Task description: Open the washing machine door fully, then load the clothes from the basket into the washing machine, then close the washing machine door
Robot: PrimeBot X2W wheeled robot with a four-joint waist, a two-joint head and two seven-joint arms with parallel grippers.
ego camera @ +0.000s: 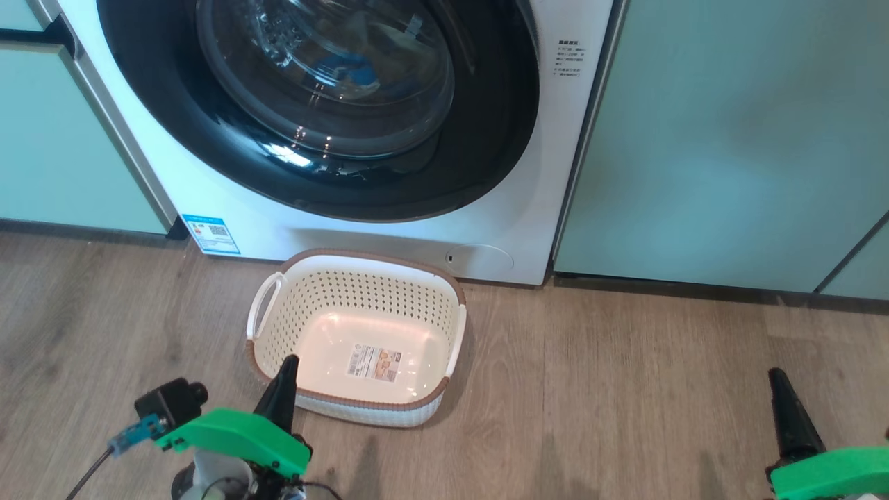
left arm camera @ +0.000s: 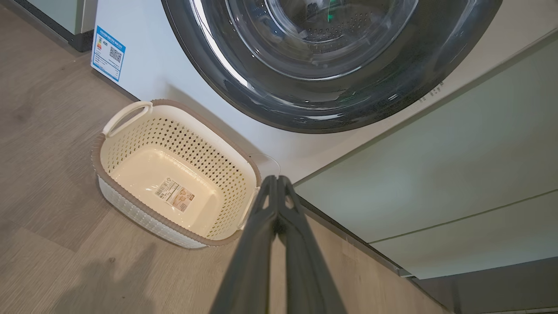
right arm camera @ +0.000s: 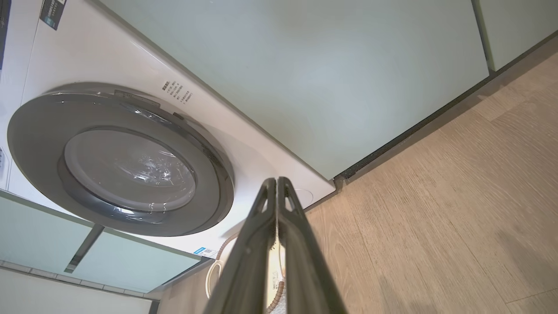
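The washing machine point(ego camera: 229, 201) stands white before me, and the washing machine door point(ego camera: 173, 104) lies flat against its front, black rim and glass bowl glinting. Through the glass, a blue and pale bit looks like the clothes point(ego camera: 351, 69) in the drum. The basket point(ego camera: 368, 258) sits on the floor just below the door, holding nothing but its paper label. My left gripper point(ego camera: 286, 364) is shut, its tip over the basket's near left rim. My right gripper point(ego camera: 776, 378) is shut too, well above bare floor to the right. The wrist views show both finger pairs pressed together point(left arm camera: 277, 181) point(right arm camera: 277, 181).
Pale green cabinet panels flank the machine on the right point(ego camera: 729, 139) and left point(ego camera: 55, 139). A blue sticker point(ego camera: 212, 234) marks the machine's lower left corner. Wooden floor point(ego camera: 625, 389) stretches right of the basket.
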